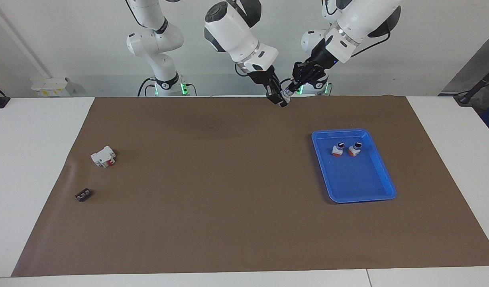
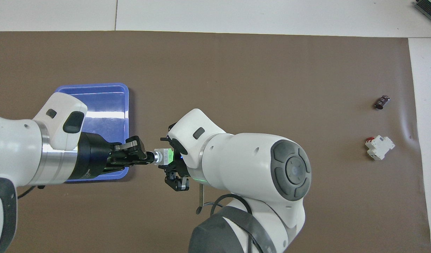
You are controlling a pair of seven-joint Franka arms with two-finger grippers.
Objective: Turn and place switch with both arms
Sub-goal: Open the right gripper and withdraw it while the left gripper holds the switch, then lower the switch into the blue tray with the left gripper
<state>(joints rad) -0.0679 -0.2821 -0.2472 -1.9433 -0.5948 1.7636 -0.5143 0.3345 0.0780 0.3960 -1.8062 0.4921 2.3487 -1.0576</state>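
Close to the robots' edge of the brown mat (image 1: 212, 199), both arms meet in the air over bare mat, just toward the right arm's end from the blue plastic tray (image 1: 383, 175). Between them hangs the small switch with a bright green base and grey-white body (image 2: 164, 156), lying sideways. The left gripper (image 2: 149, 157) is closed on its knob end and carries it. The right gripper (image 2: 173, 165) stands at the green base, its fingers parted around it; whether they press on the base cannot be told.

Farther out, the shallow rectangular tray lies on the mat toward the left arm's end. Two small switches with red-orange bases (image 1: 346, 149) stand side by side in its part nearest the robots; the rest of its floor is bare blue.

Toward the right arm's end, a white block with a red part (image 1: 103, 156) sits near the mat's edge, and a small dark oblong piece (image 1: 83, 195) lies farther from the robots than it, well apart.

The mat covers most of a white table (image 1: 29, 167), whose bare top shows as wide strips at both ends. The broad middle of the mat is open, with a slight ripple at the edge beside the white block. A pale wall stands at the robots' backs
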